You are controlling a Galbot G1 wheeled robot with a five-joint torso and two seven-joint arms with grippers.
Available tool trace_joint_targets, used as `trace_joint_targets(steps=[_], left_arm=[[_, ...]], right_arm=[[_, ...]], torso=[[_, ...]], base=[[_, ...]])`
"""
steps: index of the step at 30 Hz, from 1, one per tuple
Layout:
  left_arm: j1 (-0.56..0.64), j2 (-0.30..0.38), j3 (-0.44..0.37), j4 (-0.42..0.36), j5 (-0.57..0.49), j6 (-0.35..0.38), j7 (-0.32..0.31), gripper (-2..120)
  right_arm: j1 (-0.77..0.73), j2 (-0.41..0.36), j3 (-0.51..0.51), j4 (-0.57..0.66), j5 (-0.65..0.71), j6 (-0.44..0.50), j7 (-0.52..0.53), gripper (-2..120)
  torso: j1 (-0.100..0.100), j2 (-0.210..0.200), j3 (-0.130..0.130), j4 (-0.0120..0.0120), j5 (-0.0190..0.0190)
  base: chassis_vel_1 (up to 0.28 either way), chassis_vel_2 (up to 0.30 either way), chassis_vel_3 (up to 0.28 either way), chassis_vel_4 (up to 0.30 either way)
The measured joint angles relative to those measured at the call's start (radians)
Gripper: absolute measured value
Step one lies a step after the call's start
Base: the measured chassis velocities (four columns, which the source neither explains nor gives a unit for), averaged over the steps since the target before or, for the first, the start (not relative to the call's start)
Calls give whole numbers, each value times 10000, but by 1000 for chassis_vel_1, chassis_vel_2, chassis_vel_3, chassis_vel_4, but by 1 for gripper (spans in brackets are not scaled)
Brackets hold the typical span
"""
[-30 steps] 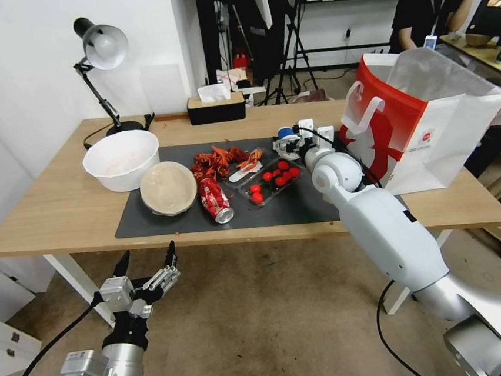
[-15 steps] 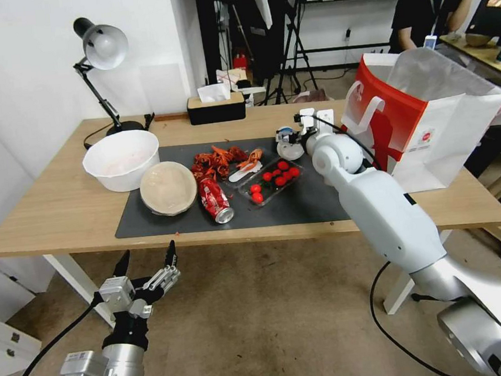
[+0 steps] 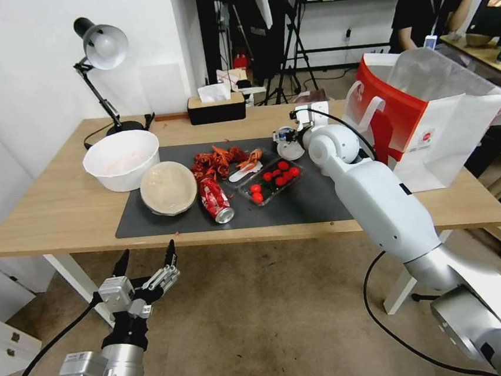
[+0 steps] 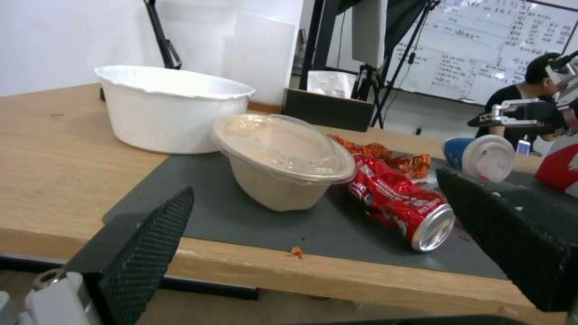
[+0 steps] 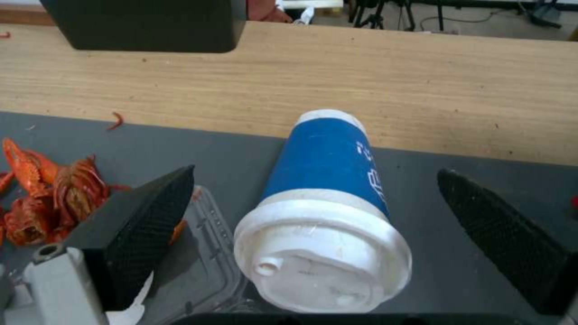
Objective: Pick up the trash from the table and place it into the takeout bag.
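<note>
Grey mat (image 3: 299, 207) — blue-white lidded cup (image 5: 328, 198) toppled, right end effector (image 5: 313, 225) agape astride it, empty.

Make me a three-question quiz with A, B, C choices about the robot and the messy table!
1. Where is the crushed red soda can?
A. on the dark grey mat
B. inside the red-and-white paper takeout bag
C. in the large white bowl

2. What colour is the lidded cup's body?
A. green
B. blue
C. yellow

3. How is that cup sitting?
A. standing upright
B. held up in the air
C. lying on its side

Answers: 1 A, the can lies on the mat beside the round beige lidded bowl. 2 B, blue with a white lid. 3 C, it lies tipped over between the right gripper's open jaws.
</note>
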Motion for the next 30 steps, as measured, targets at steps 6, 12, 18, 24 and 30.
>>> trace_joint_targets(steps=[6,12,18,24,30], left_arm=[[-25,86,-20,80,-73,-33,-5,100],[-33,69,14,74,-73,-40,-8,100],[7,96,13,62,-74,-106,-8,100],[-5,114,26,61,-97,-111,-8,100],[-7,117,25,146,-141,-185,-10,100]], right_arm=[[127,167,-100,-260,48,-225,45,100],[243,164,-187,-480,201,-226,42,100],[283,139,-204,-647,265,-226,128,100],[315,197,-210,-930,385,-226,143,100],[376,241,-252,-1255,359,-225,-6,100]], torso=[[0,0,0,1,0],[0,0,0,1,0],[-3,0,0,0,0],[-2,0,0,1,0],[-1,0,0,1,1]], base=[[0,0,0,0],[0,0,0,0],[0,0,0,0],[0,0,0,0],[0,0,0,0]])
